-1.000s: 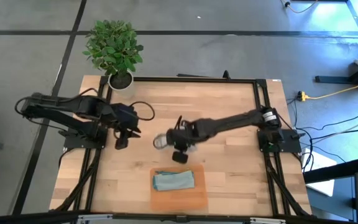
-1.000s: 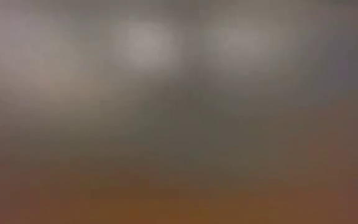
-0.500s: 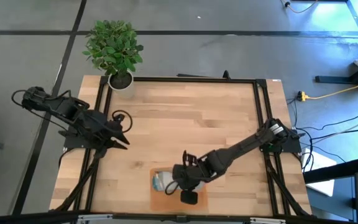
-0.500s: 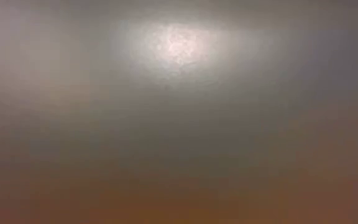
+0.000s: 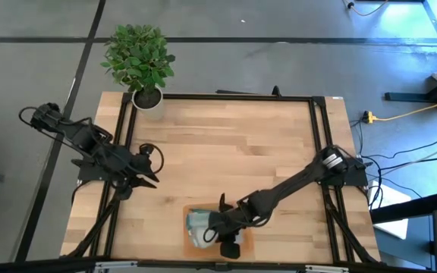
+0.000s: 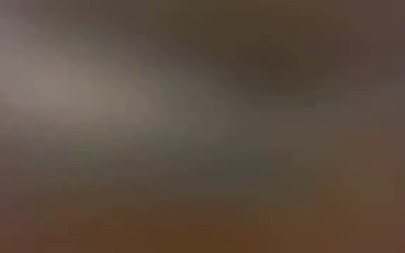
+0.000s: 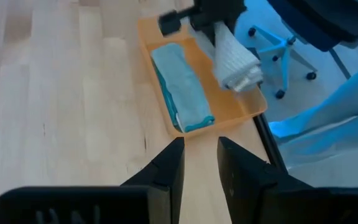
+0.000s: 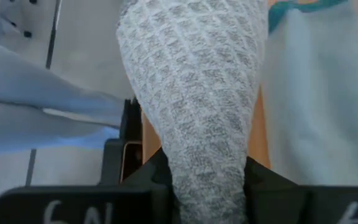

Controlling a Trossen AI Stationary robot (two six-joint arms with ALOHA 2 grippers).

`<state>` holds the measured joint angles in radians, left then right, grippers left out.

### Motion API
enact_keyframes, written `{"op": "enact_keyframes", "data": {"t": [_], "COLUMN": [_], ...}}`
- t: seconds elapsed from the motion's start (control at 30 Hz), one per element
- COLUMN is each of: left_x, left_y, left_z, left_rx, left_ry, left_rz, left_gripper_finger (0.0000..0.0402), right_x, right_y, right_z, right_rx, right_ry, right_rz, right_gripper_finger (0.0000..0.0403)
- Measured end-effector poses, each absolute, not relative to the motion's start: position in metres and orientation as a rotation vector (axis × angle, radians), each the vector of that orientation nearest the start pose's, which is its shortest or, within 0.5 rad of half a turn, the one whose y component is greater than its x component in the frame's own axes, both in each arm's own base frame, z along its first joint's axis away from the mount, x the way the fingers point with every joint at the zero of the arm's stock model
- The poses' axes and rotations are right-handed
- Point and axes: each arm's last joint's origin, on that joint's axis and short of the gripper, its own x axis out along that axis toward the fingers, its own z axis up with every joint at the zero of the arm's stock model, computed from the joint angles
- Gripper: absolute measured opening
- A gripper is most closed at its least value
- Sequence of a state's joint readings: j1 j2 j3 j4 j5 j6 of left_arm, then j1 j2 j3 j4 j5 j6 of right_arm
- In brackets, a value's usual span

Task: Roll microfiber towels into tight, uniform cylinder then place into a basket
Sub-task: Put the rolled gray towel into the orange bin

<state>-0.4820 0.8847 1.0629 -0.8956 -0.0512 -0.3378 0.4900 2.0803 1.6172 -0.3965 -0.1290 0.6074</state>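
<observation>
Grey floor (image 5: 279, 68), potted plant (image 5: 138, 59) at table corner, yellow cable (image 5: 408, 114).

Right gripper (image 5: 217, 233) low at the table's near edge, jaws clamped, left gripper (image 5: 152, 180) idle, jaws parted.

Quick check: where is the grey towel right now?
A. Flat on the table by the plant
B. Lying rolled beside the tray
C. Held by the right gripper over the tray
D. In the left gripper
C: the right gripper clamps the rolled grey towel over the tray, next to the blue towel.
</observation>
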Motion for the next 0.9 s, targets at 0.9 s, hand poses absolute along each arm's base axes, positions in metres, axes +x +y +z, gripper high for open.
{"op": "enact_keyframes", "data": {"t": [0.9], "left_x": [0.14], "left_y": [-0.071], "left_z": [0.347], "left_rx": [-0.118], "left_ry": [0.745], "left_rz": [-0.274], "left_gripper_finger": [0.0085], "right_x": [0.413], "right_y": [0.227], "right_z": [0.157], "right_rx": [0.355], "right_ry": [1.002], "right_rz": [0.378], "right_gripper_finger": [0.0114]}}
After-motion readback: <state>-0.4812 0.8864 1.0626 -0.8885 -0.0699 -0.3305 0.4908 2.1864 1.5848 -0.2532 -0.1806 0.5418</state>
